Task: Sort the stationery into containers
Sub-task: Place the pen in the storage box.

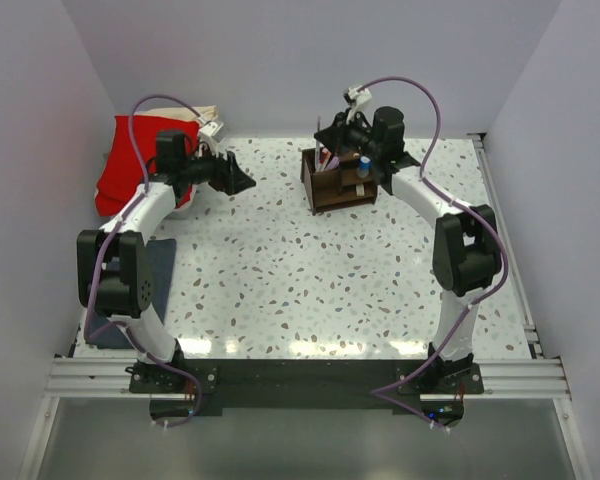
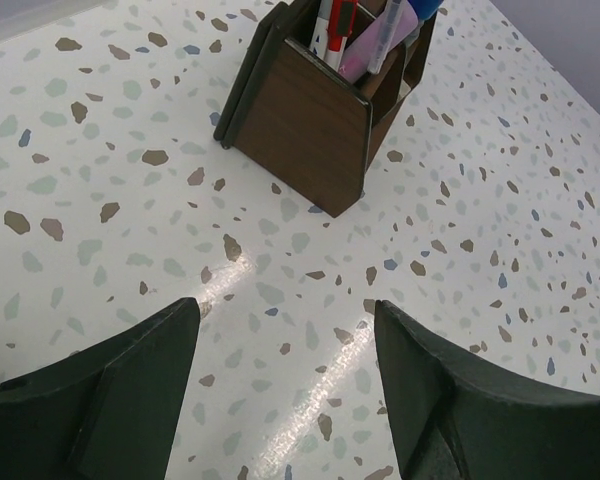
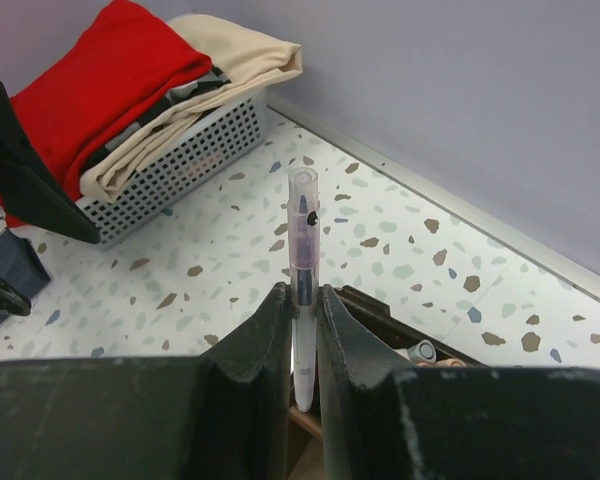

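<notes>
Pinching a translucent pen (image 3: 303,235) upright between the right fingers (image 3: 265,345), hovering over the wooden organizer (image 1: 335,185); holding the left fingers (image 2: 130,390) spread and empty above the tabletop (image 2: 110,150). Standing inside already: several other pens (image 2: 352,35), so sorting looking nearly done, this pen likely among the last.

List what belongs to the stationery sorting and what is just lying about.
Job: wooden organizer, the pens standing in it, the clear pen pinched upright in the right gripper.
Lying about: white basket, red cloth, beige cloth, folded blue-grey cloth.
</notes>
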Available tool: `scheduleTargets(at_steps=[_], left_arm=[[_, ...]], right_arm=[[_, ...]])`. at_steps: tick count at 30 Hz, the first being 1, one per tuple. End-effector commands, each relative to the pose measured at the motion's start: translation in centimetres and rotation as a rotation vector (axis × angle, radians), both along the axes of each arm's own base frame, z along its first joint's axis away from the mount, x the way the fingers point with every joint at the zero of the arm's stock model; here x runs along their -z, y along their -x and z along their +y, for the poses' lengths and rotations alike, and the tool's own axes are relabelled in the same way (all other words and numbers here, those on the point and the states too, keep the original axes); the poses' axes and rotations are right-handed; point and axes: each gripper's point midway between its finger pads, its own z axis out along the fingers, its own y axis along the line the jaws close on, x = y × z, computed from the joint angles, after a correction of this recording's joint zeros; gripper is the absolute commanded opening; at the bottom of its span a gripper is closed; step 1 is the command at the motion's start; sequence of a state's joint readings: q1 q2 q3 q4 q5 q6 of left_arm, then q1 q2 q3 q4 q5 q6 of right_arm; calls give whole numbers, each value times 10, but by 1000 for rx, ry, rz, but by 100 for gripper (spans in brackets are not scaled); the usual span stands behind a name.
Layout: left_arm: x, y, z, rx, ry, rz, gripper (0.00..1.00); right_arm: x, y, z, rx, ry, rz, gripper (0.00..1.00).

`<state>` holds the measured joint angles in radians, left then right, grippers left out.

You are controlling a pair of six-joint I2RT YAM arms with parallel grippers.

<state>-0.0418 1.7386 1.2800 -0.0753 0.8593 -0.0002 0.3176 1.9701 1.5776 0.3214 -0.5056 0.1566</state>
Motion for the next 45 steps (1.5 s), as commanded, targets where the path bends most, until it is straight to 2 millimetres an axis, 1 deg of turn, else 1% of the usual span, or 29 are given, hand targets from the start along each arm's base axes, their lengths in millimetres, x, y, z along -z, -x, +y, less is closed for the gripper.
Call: scheduleTargets(at_steps=[1, 2, 4, 5, 8, 9, 12, 16, 19, 21, 22, 23, 25, 27, 29, 31, 34, 35, 38, 39, 40, 41, 42, 43, 44, 45], left_arm=[[-13, -1, -5, 17, 34, -39, 76], [-12, -1, -4, 16, 33, -35, 76], [-12, 0, -4, 17, 29, -36, 76], [-11, 0, -3, 13, 27, -34, 76], [-9, 1, -4, 15, 27, -26, 76], [-8, 1, -4, 15, 27, -25, 76], [-8, 1, -3, 11, 18, -26, 76], [-5, 3, -2, 11, 10, -15, 76], [-2, 4, -2, 10, 9, -7, 76], [-1, 5, -2, 10, 9, -6, 77], [0, 5, -2, 10, 9, -6, 77], [-2, 5, -2, 11, 10, -12, 76], [-3, 5, -2, 10, 9, -13, 76], [-4, 6, -2, 13, 11, -13, 77], [-5, 7, -2, 13, 11, -18, 77], [-4, 9, -1, 11, 11, -16, 77], [-2, 12, -1, 12, 12, -12, 77], [-3, 14, -2, 12, 15, -11, 77], [-6, 15, -2, 12, 18, -18, 77], [-8, 15, -2, 11, 20, -20, 77], [-9, 14, -2, 11, 21, -27, 77], [-13, 13, -2, 12, 22, -36, 77], [-15, 12, -2, 13, 22, -43, 77], [-18, 10, -2, 11, 20, -52, 77], [-22, 6, 0, -2, 12, -69, 77], [-26, 4, 1, -14, 5, -81, 77]], right_arm=[[-33, -10, -5, 36, -28, -98, 0], [-27, -14, -4, 39, -23, -95, 0], [-24, -19, -4, 45, -23, -99, 0], [-18, -23, -2, 45, -22, -90, 0], [-11, -32, -1, 51, -19, -88, 0], [-4, -34, 1, 48, -16, -84, 0], [8, -39, 2, 48, -12, -76, 0], [10, -39, 2, 46, -11, -80, 0], [16, -36, 1, 46, 0, -69, 0], [22, -34, -1, 52, 6, -58, 5], [21, -32, -1, 52, 6, -58, 7], [25, -31, -1, 53, 12, -50, 14], [27, -29, -4, 64, 21, -44, 23], [34, -28, -7, 77, 39, -33, 29], [38, -26, -10, 85, 51, -29, 30], [42, -25, -12, 91, 63, -28, 34], [38, -24, -13, 98, 66, -34, 39], [33, -24, -14, 100, 66, -42, 41], [31, -19, -19, 111, 102, -29, 45], [22, -17, -24, 121, 112, -39, 45], [18, -16, -28, 138, 132, -45, 46], [22, -12, -31, 145, 154, -19, 47], [4, -7, -37, 158, 154, -38, 47], [3, -4, -40, 161, 182, -45, 48], [6, 1, -47, 183, 209, -10, 51], [3, 4, -53, 200, 222, 2, 52]])
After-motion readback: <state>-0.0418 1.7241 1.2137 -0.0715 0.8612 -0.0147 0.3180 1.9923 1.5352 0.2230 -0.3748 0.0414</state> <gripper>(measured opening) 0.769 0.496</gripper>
